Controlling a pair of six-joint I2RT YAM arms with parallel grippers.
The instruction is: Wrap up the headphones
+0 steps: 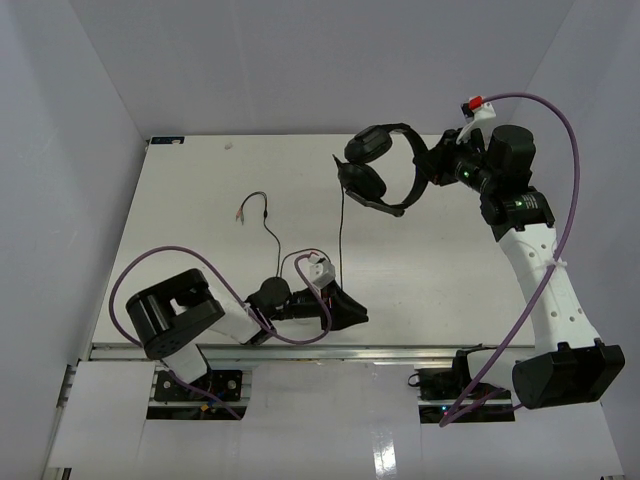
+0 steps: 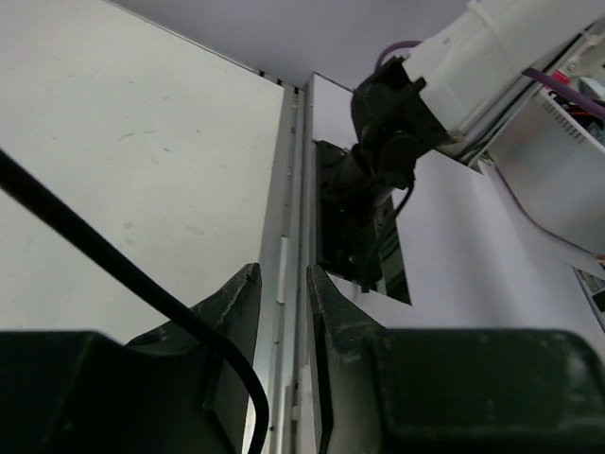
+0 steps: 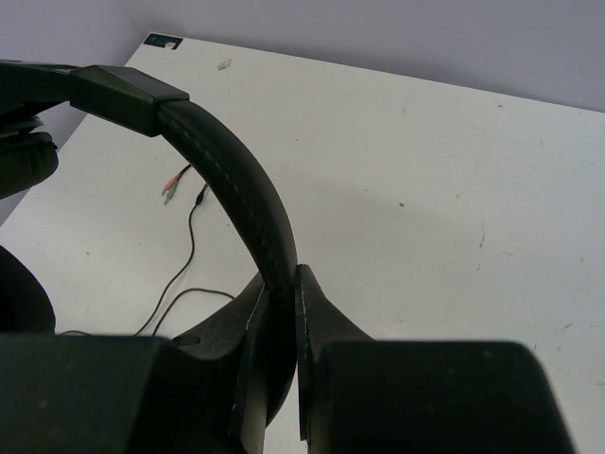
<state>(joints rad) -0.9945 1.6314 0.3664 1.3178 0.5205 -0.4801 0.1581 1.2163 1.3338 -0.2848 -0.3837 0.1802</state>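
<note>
1. The black over-ear headphones (image 1: 362,180) with their two padded round earcups (image 1: 370,145) hang in the air over the flat white table (image 1: 200,180), just right of its middle, close to its back edge and the pale wall behind it
2. The right gripper (image 3: 277,284) has its two black fingers pressed tight on the padded arched headband (image 3: 241,189), one on each face, with the earcups pointing leftward away from the arm
3. A long thin black cord (image 1: 340,240) drops in a straight line from the lower earcup toward the near edge of the table and reaches the left gripper (image 1: 350,310)
4. The left gripper lies low, just beside the metal rail (image 1: 420,352) that runs along the near edge; its fingers (image 2: 232,312) stand close together with a narrow slit between them
5. The cord crosses the front of one finger and bends down by the slit; I cannot tell whether it is pinched
6. The rest of the cord loops over the middle of the table to two small coloured plugs (image 1: 240,215), which lie well to the left of the headphones
7. A broad stretch of white table lies between the hanging cord and the right arm, and another between the plugs and the left edge
</note>
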